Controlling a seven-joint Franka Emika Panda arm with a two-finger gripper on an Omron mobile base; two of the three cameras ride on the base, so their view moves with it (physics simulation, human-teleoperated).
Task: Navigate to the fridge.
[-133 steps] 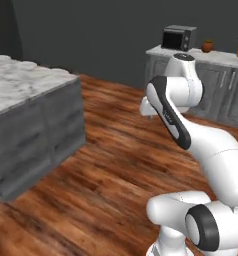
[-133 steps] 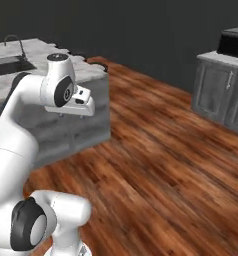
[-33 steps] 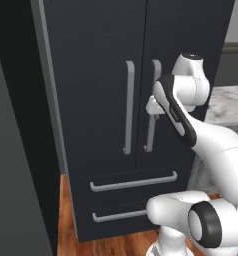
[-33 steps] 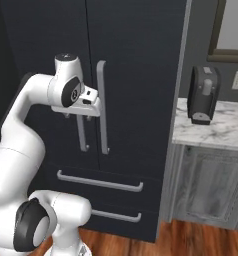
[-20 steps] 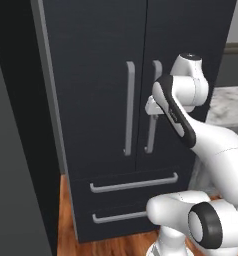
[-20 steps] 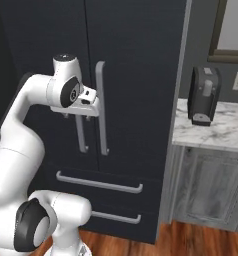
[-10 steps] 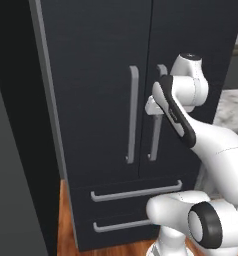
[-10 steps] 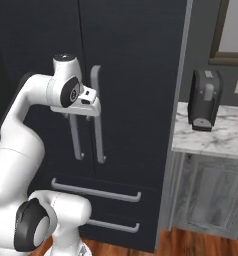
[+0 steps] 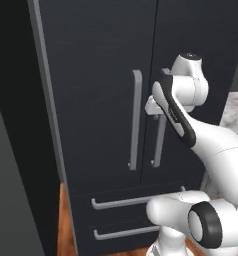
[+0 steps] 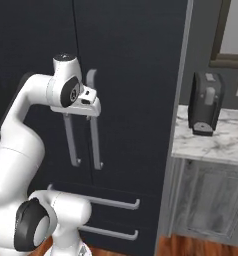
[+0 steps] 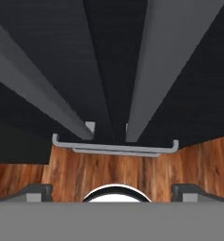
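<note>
The fridge is a tall dark navy French-door unit directly ahead and close. Two long vertical grey handles meet at its centre, and two drawers with horizontal grey handles sit below. From the right side the same fridge stands left of a counter. My gripper is held up just in front of the door handles, pointing down. In the hand view the gripper is open with nothing between its fingertips, looking down the doors at the drawer handles.
A marble counter with a dark coffee machine adjoins the fridge's right side, over a grey wood-grain cabinet. A plain dark wall panel stands left of the fridge. Wooden floor lies at its foot.
The whole picture has shifted: the base turned from the island and open floor to face the fridge, then drew closer, so the fridge looms larger. The arm's pose is unchanged.
</note>
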